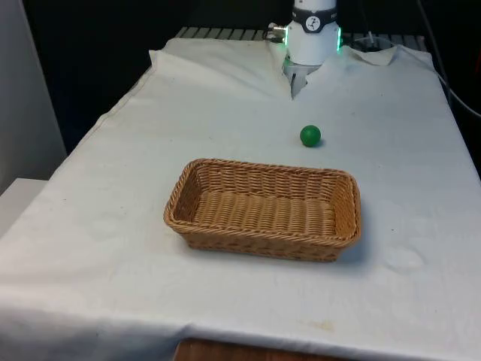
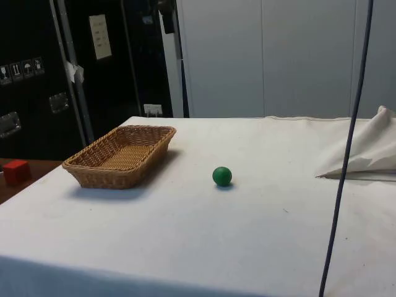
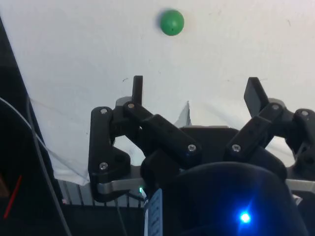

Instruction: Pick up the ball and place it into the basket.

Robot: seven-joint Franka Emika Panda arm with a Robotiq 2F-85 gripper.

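Note:
A small green ball (image 1: 310, 135) lies on the white cloth, a short way beyond the far rim of the woven wicker basket (image 1: 264, 210). From the side, the ball (image 2: 222, 176) rests apart from the basket (image 2: 121, 154), with bare cloth between them. The basket has nothing in it. In the wrist view my gripper (image 3: 196, 90) hangs high above the table near the robot's end, open, with nothing between its fingers (image 3: 138, 89). The ball (image 3: 172, 22) lies well ahead of the fingertips.
The cloth is bunched into a fold (image 2: 365, 154) near the robot's base (image 1: 312, 37). A dark cable (image 2: 346, 154) hangs down in front of the side camera. A red block (image 2: 15, 171) sits off the table beyond the basket.

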